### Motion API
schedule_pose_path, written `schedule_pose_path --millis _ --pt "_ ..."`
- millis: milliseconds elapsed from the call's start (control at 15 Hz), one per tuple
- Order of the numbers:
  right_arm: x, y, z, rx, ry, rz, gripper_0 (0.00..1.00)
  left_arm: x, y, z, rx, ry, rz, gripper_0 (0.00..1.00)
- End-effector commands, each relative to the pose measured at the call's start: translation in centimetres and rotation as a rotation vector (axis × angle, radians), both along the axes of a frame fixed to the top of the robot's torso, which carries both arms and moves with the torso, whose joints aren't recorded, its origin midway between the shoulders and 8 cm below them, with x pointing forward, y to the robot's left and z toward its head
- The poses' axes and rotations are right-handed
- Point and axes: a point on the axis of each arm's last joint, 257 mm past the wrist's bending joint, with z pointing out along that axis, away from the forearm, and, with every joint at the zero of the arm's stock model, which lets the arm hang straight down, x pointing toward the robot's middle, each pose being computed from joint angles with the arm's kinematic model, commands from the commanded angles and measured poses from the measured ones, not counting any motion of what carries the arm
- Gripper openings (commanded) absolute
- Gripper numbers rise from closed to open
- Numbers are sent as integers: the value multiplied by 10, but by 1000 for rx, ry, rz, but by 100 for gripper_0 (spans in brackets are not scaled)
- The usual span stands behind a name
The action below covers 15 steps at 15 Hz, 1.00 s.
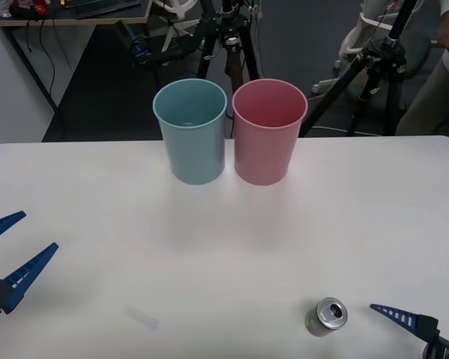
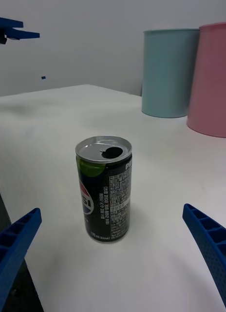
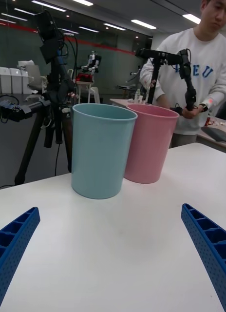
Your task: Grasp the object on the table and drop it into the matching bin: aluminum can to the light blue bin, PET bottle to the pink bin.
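The can (image 2: 104,189) stands upright on the bench (image 1: 224,247), near the open right claw (image 2: 113,258). It is likely light, thin-walled and slippery, so grip its middle gently. Left claw (image 1: 7,254) waits open

Right gripper (image 1: 404,318): in my front view I get 1 blue ribbed finger; the rest is cut off at the corner.
Left gripper (image 1: 4,250): its body runs off the edge of my front view.
Small black aluminium drink can (image 2: 104,187): small print too fine for me to read.
Tall pink plastic cup-shaped bin (image 2: 212,80): cropped by the right wrist view's edge.
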Motion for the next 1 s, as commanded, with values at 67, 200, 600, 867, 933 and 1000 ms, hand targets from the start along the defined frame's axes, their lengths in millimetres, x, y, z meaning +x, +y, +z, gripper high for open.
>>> schedule_pose_path --millis 67,200,600,867,933,1000 --pt "9 6 -2 -1 -4 -9 100 0 0 0 0 0 0 100" --pt "14 14 -4 2 -2 -3 100 0 0 0 0 0 0 100" --pt "25 38 -6 14 -9 19 100 0 0 0 0 0 0 100" --pt "37 53 -7 21 -14 20 100 0 0 0 0 0 0 100" --pt "40 56 -6 26 -20 20 100 0 0 0 0 0 0 100" --pt "43 60 -6 27 -20 19 100 0 0 0 0 0 0 100"
